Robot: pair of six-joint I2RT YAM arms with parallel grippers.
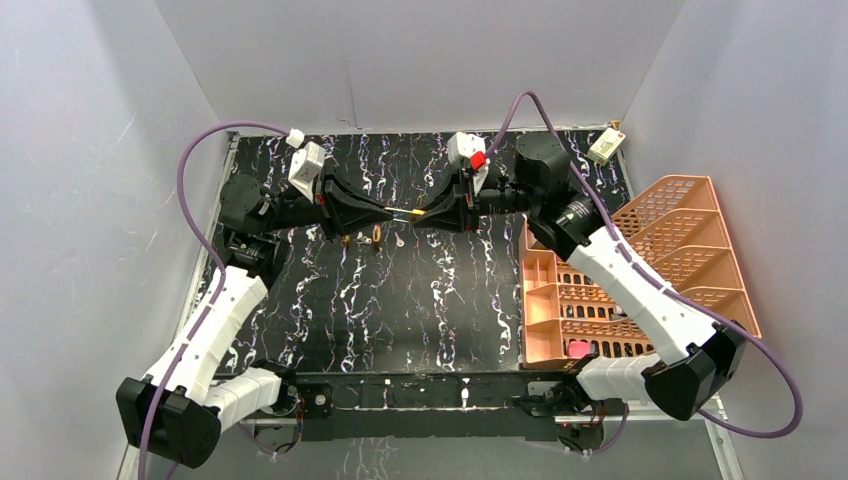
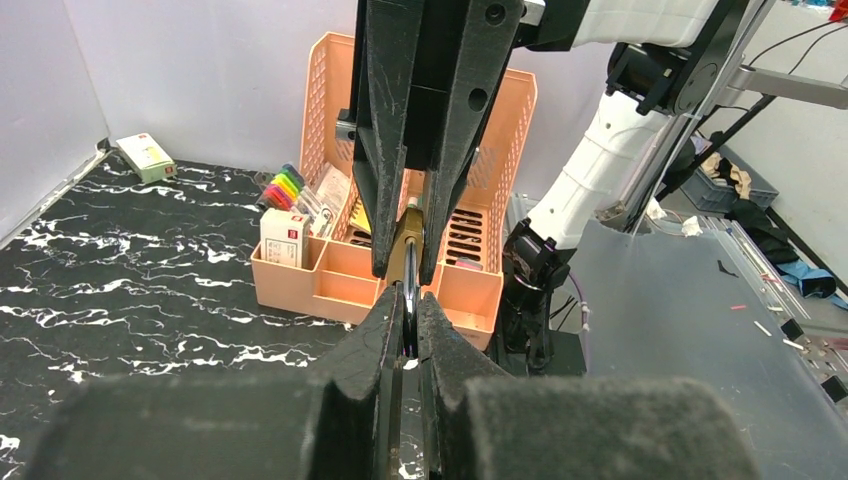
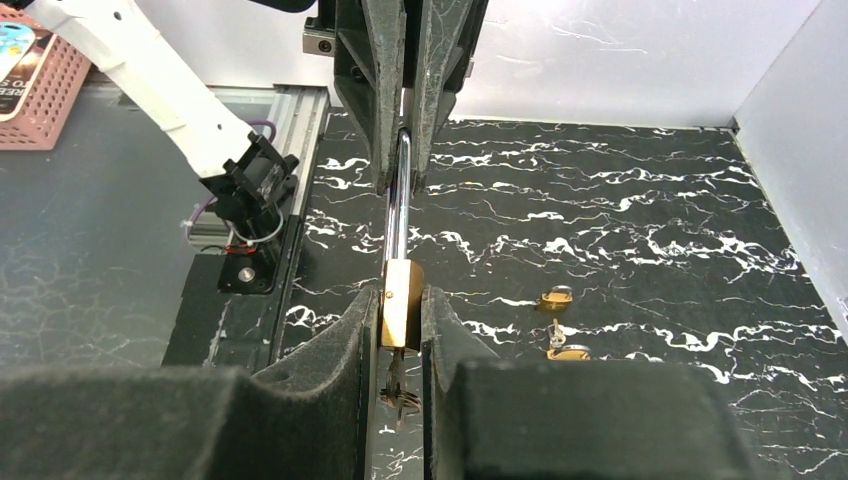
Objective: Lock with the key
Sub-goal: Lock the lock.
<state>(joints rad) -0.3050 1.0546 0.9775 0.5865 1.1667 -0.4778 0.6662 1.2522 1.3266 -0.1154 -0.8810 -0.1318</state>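
Padlock (image 3: 402, 305) hangs over the far middle of the table (image 1: 450, 300), long axis left to right. Right gripper (image 3: 400, 335) clamps its brass body; left gripper (image 2: 405, 322), opposite, is pinched tight on the shackle (image 3: 398, 200).

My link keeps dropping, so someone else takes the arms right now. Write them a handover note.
Left gripper: shut on the shackle, in the air over the table.
Right gripper: shut on the brass padlock, facing the left one.
Under the padlock hangs what looks like the key. Two small brass pieces lie on the table.
Done: padlock held up between both arms.
Left: I cannot tell whether the shackle is latched. Probably press it home, turn the key, then check.
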